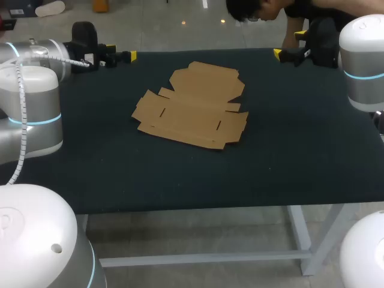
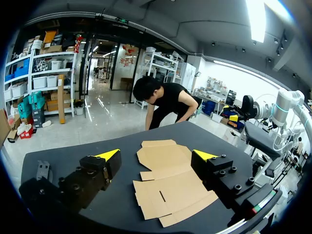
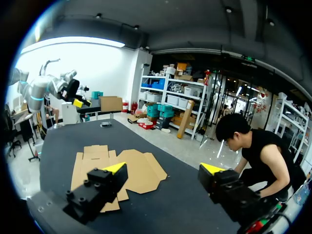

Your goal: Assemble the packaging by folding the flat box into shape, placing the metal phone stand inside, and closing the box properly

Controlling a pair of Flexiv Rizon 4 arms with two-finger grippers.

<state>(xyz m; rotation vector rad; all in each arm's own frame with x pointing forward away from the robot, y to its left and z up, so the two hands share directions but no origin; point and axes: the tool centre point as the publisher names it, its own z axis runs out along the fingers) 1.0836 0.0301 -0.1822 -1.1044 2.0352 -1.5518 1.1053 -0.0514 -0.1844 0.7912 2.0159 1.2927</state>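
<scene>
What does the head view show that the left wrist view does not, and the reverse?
Only the head view shows the left arm from outside and the near edge of the table. Only the left wrist view shows a small grey metal piece, possibly the phone stand, lying on the table beside the left gripper, and that gripper open and holding nothing. Both show the flat cardboard box, unfolded on the dark table, and the right arm at the table's other side.
</scene>
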